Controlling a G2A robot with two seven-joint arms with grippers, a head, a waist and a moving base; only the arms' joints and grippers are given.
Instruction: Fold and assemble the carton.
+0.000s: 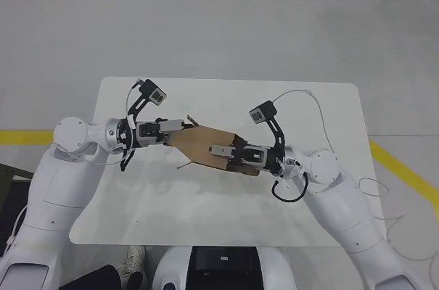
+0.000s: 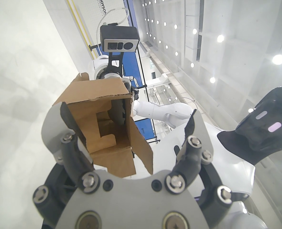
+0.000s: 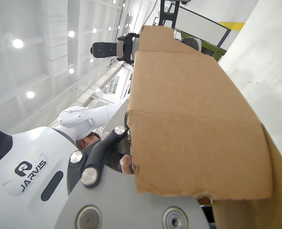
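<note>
**Carton held off the table between both arms**

Carton (image 1: pixel 204 143), a half-erected tube, hangs above the middle of the table (image 1: pixel 313 217); right gripper (image 1: pixel 220 151) pinches its right-end wall, one finger over the top panel, likely steadying it for folding; left gripper (image 2: pixel 126 122) stands spread around the left-end flaps, one finger (image 2: pixel 68 122) against a flap, the other apart; left wrist view reveals the hollow interior and a notched inner flap, hidden from above.

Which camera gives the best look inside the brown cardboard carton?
The left wrist view: it looks straight into the open end of the brown cardboard carton, so the inner flaps and walls are visible. The top view gives the carton's outside from above. The right wrist view faces a closed outer panel, with the inside hidden.
</note>
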